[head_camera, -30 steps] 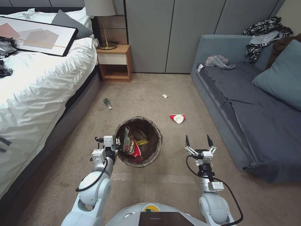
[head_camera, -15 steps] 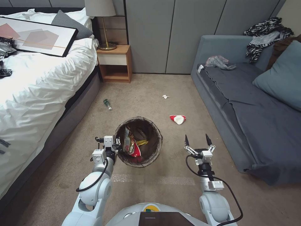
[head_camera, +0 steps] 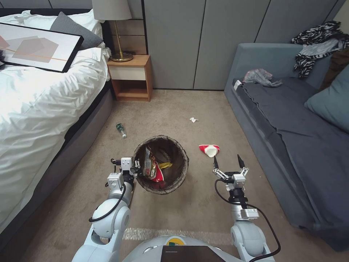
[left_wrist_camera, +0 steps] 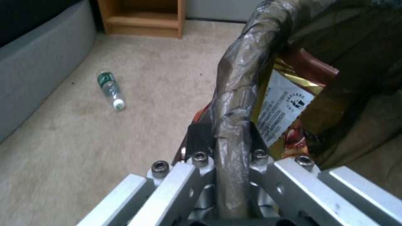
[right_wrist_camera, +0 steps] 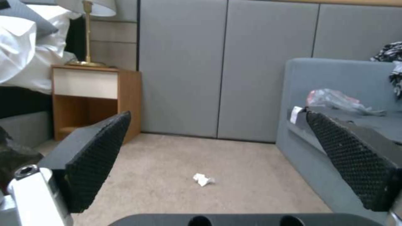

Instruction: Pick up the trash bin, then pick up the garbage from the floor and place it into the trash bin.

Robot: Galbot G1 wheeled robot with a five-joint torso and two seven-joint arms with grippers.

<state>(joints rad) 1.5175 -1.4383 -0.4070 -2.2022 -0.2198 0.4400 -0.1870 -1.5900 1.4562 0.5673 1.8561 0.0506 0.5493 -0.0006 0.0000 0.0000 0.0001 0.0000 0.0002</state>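
The left end effector (head_camera: 135, 169) is clamped on the bag-lined round plastic trash bin (head_camera: 180, 174); the right end effector (head_camera: 228, 162), fingers apart, should descend squarely over the crushed red-and-white paper cup (head_camera: 209, 149) beside the bin.

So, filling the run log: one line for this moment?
left hand: shut on trash bin rim | right hand: open, near red-and-white cup | bottle: floor

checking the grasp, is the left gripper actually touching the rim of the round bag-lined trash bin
Touching. In the left wrist view the left gripper is shut on the brown-bag-covered rim of the round trash bin, which runs between its fingers with no gap.
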